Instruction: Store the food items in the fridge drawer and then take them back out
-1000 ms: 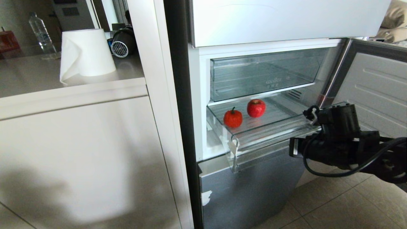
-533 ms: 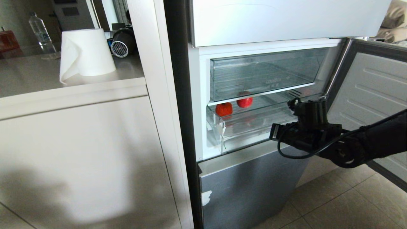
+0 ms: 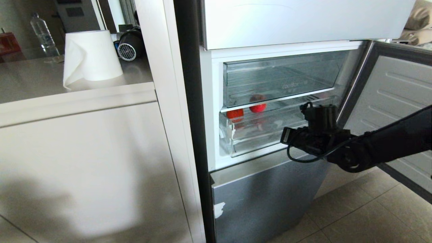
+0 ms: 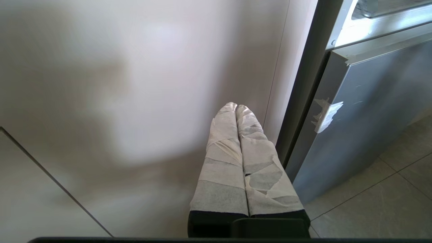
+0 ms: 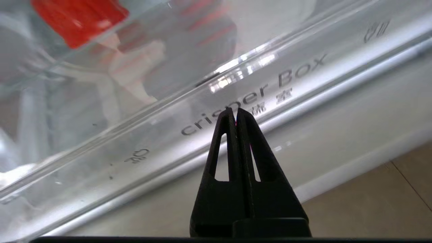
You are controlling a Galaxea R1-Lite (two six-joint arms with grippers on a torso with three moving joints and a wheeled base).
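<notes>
Two glossy red food items [image 3: 235, 113] [image 3: 258, 108] lie in the fridge drawer [image 3: 256, 139], a shallow clear drawer sitting almost fully inside the fridge. Both show over its front lip, partly under the shelf above. My right gripper [image 3: 286, 136] is at the drawer's front lip, right of its middle. In the right wrist view the black right gripper [image 5: 235, 110] is shut and empty, its tips against the drawer front [image 5: 303, 77] by the "crisper Box" lettering, with one red item [image 5: 77, 20] behind the plastic. My left gripper [image 4: 236, 106], wrapped in white tape, is shut and parked low beside the cabinet.
The fridge door [image 3: 395, 101] stands open at the right, close behind my right arm. A deeper clear drawer [image 3: 280, 79] sits above the shallow one. The grey lower door [image 3: 266, 199] is closed. On the counter to the left are a paper roll [image 3: 91, 55] and a bottle [image 3: 42, 33].
My right arm has moved left toward the fridge and the drawer has slid in with it. The two red items have gone back under the upper drawer.
</notes>
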